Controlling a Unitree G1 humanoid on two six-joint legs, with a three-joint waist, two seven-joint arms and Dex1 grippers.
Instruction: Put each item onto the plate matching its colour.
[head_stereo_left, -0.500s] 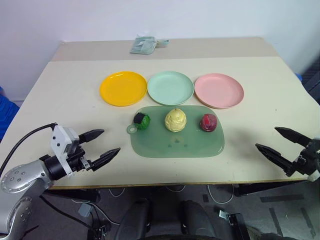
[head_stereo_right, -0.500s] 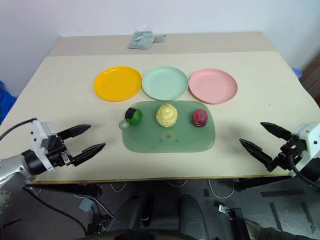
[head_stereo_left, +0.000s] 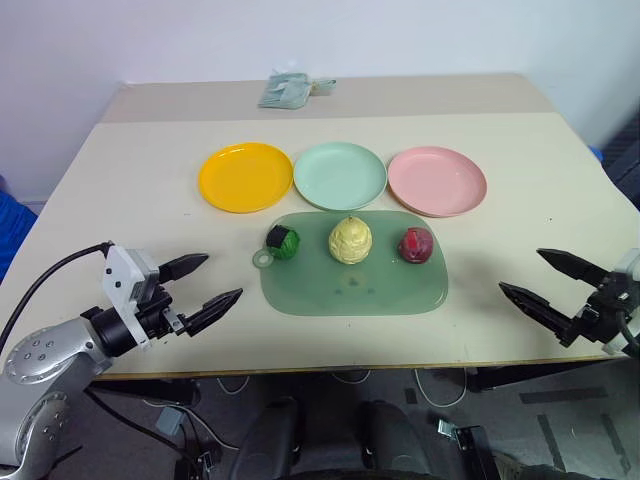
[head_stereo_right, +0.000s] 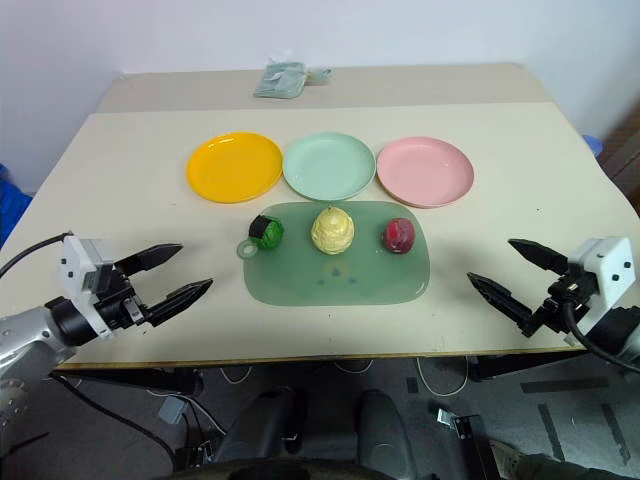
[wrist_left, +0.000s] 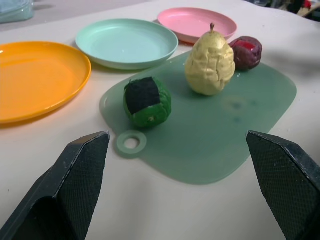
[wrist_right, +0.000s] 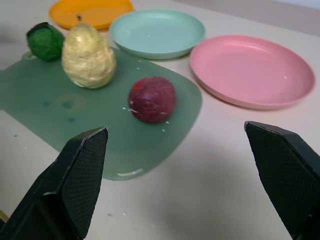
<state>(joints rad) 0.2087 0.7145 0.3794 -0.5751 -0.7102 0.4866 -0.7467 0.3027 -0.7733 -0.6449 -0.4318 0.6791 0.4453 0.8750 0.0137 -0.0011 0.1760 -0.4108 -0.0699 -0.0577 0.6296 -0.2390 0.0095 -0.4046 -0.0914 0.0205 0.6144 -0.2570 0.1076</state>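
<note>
Both my left gripper (head_stereo_left: 200, 285) and right gripper (head_stereo_left: 545, 279) are hovering wide open and empty at the table's near edge, while the green ball (head_stereo_left: 284, 242), yellow pear-shaped lump (head_stereo_left: 351, 240) and dark red lump (head_stereo_left: 416, 244) are sitting on the translucent green board (head_stereo_left: 350, 290). Reaching in, I am risking nudging a rounded lump so it rolls, or dropping it on the wrong one of the closely spaced yellow plate (head_stereo_left: 245, 177), mint plate (head_stereo_left: 340, 175) and pink plate (head_stereo_left: 437, 181).
</note>
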